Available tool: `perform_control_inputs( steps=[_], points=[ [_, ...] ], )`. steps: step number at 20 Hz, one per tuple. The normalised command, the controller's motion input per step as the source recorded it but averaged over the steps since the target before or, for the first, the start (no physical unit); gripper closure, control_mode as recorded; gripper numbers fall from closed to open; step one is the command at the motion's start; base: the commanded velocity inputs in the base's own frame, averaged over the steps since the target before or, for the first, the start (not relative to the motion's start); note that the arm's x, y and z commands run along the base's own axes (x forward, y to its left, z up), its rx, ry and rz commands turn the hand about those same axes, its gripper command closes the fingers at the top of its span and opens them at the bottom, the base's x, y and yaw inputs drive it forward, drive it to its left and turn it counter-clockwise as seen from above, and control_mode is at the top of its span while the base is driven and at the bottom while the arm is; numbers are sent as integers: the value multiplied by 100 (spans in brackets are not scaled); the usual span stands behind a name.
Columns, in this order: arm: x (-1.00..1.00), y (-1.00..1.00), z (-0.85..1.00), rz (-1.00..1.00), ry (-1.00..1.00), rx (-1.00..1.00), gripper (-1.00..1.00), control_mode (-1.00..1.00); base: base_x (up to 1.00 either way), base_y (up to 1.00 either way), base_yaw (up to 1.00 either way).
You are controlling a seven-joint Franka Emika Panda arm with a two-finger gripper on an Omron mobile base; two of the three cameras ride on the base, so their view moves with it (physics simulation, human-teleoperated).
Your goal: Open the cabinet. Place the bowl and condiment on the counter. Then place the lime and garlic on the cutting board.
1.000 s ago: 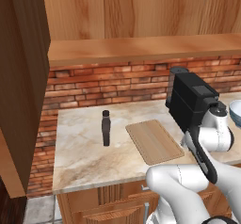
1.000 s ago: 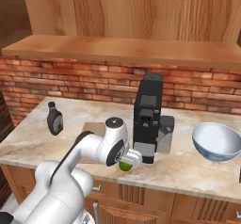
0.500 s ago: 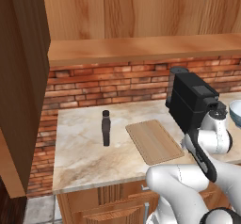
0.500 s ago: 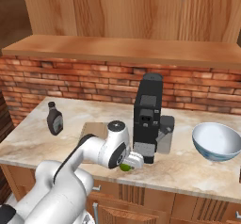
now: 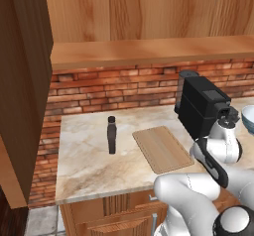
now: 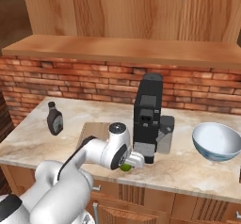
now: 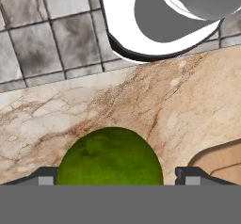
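The arm bends low over the counter's (image 6: 28,145) front edge, its gripper (image 6: 129,164) spread wide around the round, dimpled lime (image 7: 110,156), just off the light-wood cutting board's (image 5: 162,148) rounded corner

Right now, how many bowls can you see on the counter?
1. The bowl stands on the counter at the far right, right of the coffee machine. Another could hide behind that machine.
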Motion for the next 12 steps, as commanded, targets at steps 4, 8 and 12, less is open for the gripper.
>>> perform_control_inputs(
  steps=[4, 8, 12],
  points=[
    [18, 0, -9, 3, 0, 0, 100, -100, 0, 0, 0],
    [2, 0, -7, 1, 0, 0, 100, -100, 0, 0, 0],
    [0, 11, 3, 0, 0, 0, 100, -100, 0, 0, 0]
  ],
)
